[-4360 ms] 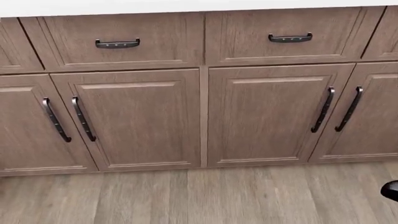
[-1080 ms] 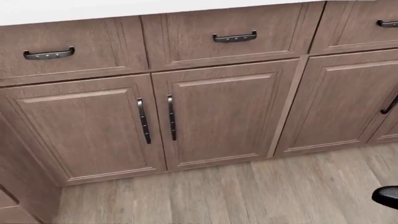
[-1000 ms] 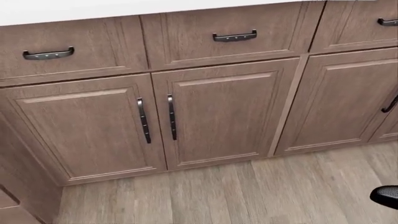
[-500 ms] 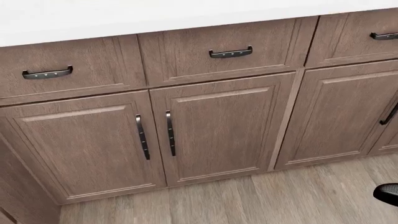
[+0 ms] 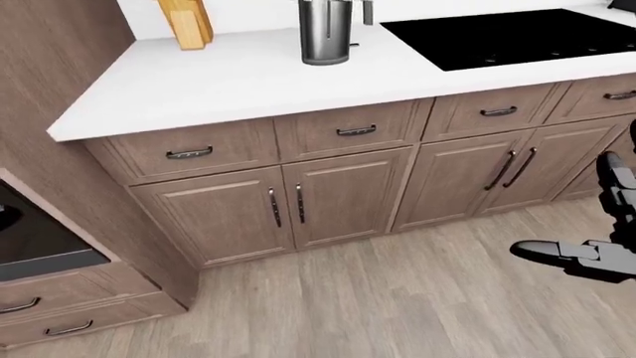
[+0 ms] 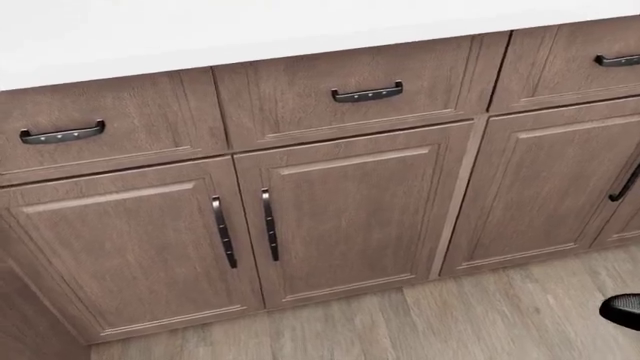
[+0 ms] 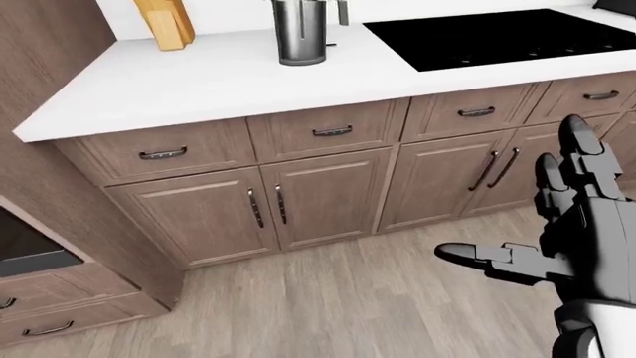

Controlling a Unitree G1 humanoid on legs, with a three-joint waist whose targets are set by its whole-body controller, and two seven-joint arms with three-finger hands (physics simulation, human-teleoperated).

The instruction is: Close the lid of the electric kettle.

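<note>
The electric kettle (image 5: 326, 33) is a steel cylinder standing on the white counter (image 5: 199, 82) at the top of the left-eye view. The frame's edge cuts off its top, so the lid does not show. My right hand (image 7: 512, 201) hangs at the right of the right-eye view, low over the floor and far from the kettle. It is open, with its thumb (image 7: 477, 257) pointing left and its fingers (image 7: 581, 149) pointing up, and it holds nothing. The left hand appears in no view.
A wooden block (image 5: 185, 22) stands left of the kettle, and a black cooktop (image 5: 507, 33) lies to its right. Brown cabinet doors and drawers (image 6: 350, 217) fill the head view. An oven front (image 5: 30, 239) sits at the left, above wood flooring (image 5: 397, 298).
The camera has moved: the cabinets slid right, then down in the head view, and more white counter now shows along the top. The dark hand tip stays at the lower right.
</note>
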